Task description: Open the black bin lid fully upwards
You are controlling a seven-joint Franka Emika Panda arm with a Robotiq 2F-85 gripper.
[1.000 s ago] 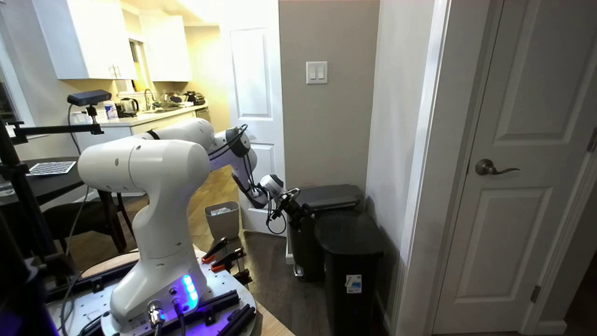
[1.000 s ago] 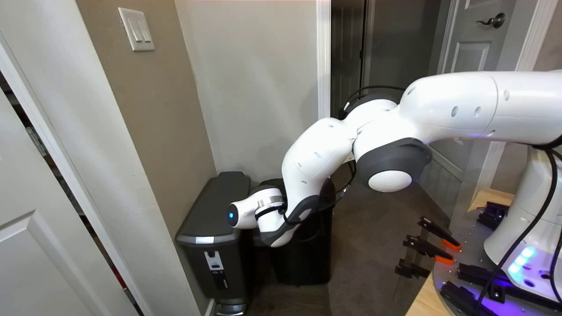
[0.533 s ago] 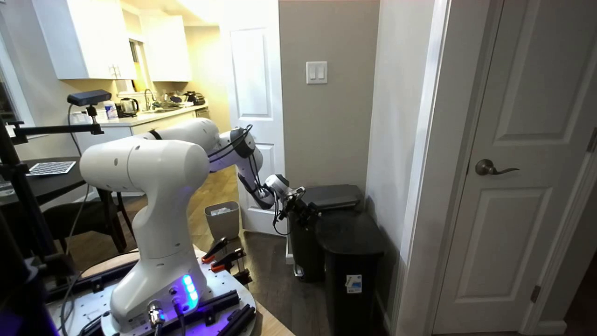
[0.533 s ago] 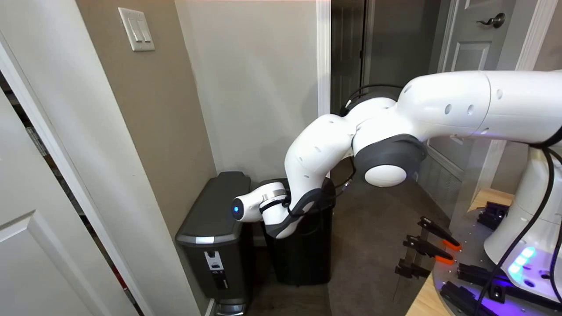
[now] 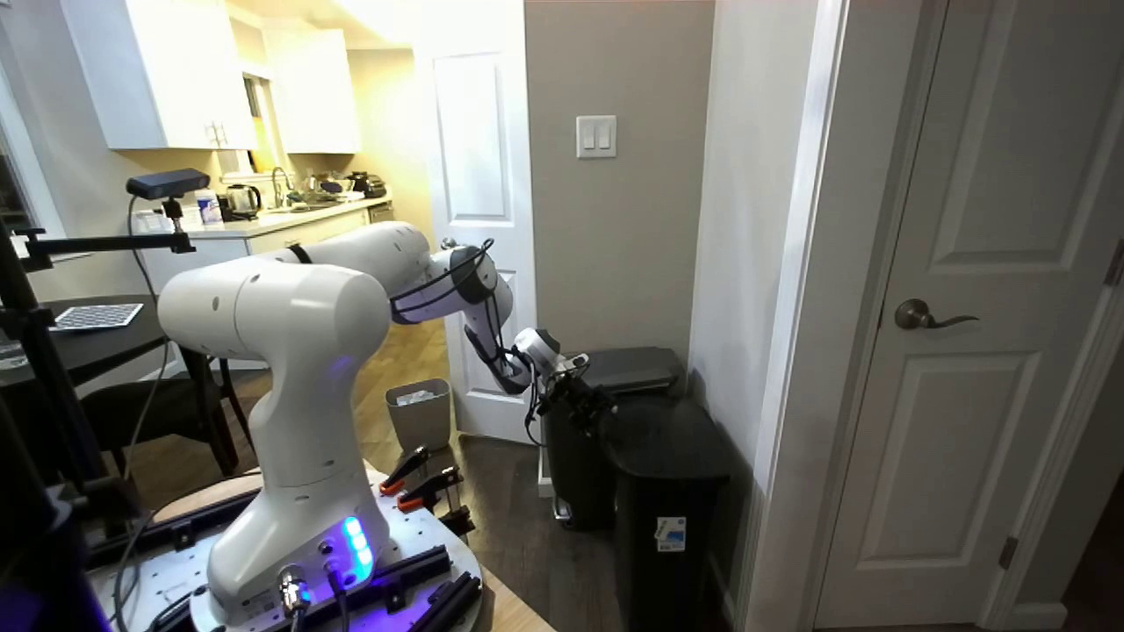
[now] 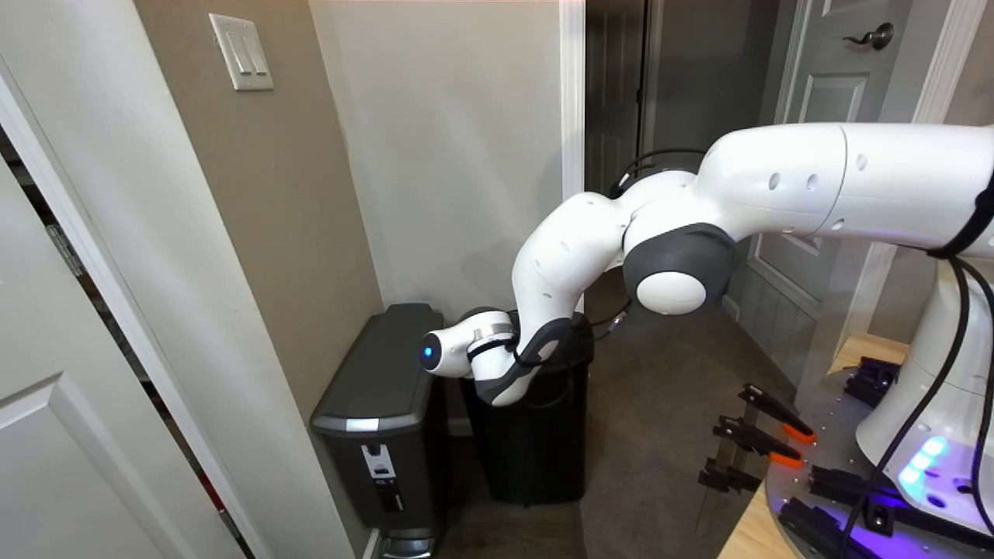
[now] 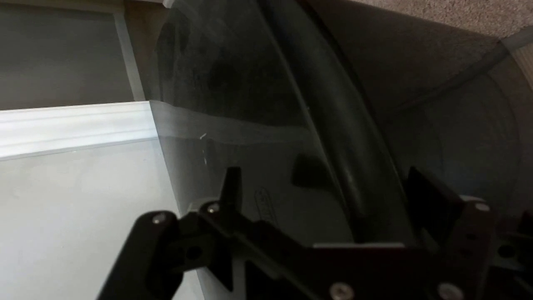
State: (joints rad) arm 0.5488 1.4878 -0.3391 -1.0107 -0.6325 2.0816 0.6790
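Note:
The black bin (image 5: 663, 584) stands upright by the wall, with a pale label on its front. It also shows in an exterior view (image 6: 532, 458), partly behind the arm. Its flat black lid (image 5: 676, 443) lies closed on top. In the wrist view the lid (image 7: 233, 104) fills the middle, with its curved rim (image 7: 347, 125) running down between the fingers. My gripper (image 7: 323, 175) is open around the rim. One finger (image 7: 231, 191) is over the lid's top, the other (image 7: 433, 200) close outside the rim; contact is unclear. In an exterior view my gripper (image 5: 601, 411) is at the lid's near edge.
A greyer bin (image 6: 380, 365) with a closed lid stands close beside the black bin against the wall (image 5: 755, 219). A small grey waste basket (image 5: 420, 421) stands on the floor. Clamps (image 5: 430, 487) stick out from the robot's base table.
My gripper has moved right, up to the black bin's edge, in an exterior view. The black bin has shifted slightly to the right over the last half second. The lid stays closed.

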